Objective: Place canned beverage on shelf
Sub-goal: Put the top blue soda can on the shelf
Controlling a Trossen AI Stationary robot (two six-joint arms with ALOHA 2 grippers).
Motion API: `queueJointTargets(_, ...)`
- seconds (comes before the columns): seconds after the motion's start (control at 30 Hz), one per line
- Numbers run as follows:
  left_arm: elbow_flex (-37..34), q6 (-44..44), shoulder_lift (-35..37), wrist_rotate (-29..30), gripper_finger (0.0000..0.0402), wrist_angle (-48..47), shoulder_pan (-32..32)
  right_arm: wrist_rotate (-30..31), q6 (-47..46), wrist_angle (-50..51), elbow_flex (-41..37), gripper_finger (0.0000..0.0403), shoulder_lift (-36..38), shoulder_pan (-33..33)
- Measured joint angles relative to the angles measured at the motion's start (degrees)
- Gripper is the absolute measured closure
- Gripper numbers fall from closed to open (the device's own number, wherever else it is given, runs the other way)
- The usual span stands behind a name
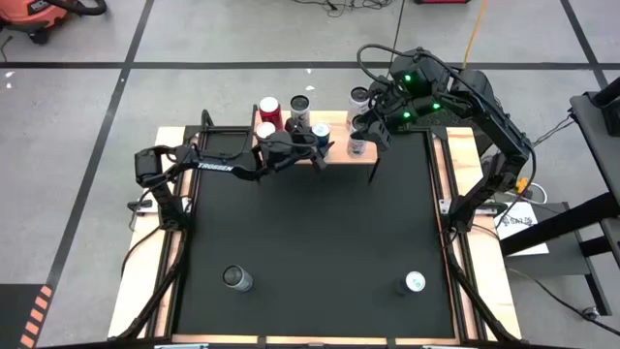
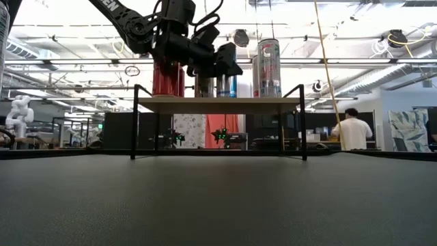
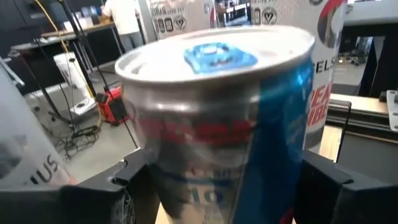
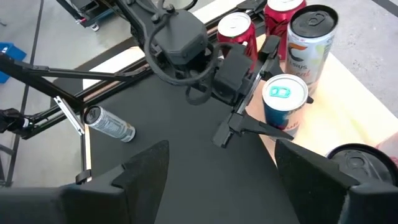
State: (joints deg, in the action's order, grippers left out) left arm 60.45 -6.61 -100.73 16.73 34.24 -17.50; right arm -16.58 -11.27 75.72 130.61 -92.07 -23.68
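Blue can (image 4: 284, 102) stands between left gripper's (image 4: 258, 87) fingers.

High view: looked straight down on the whole bench (image 1: 310, 242) and both arms.
Low view: sat at bench-top height, faced level across to the shelf (image 2: 218, 104) and the room behind.
Left wrist view: very close on a blue-tabbed can (image 3: 217, 124).
Right wrist view: looked down from farther off; shared that can and the shelf.

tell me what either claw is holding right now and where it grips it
The left claw holds the blue and silver can by its sides, standing upright on the shelf. The right claw is open and holds nothing.
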Motion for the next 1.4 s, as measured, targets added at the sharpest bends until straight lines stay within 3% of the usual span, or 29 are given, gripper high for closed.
queueJointTargets(0.37, 0.0, 0.4, 0.1, 0.0, 0.013, -4.3, 0.0, 0.0, 0.0, 0.4, 0.0, 0.0129, 0.0, 1.0)
queueJointTargets(0.73, 0.0, 0.4, 5.2, -0.1, 0.013, -11.1, 0.4, 0.1, 0.0, 0.9, 0.0, 0.0129, 0.0, 0.9)
queueJointTargets(1.4, 0.0, 1.8, 5.2, -6.3, 0.013, -8.9, -2.8, 0.2, 0.4, 0.8, 0.0, 0.0129, 0.0, 0.9)
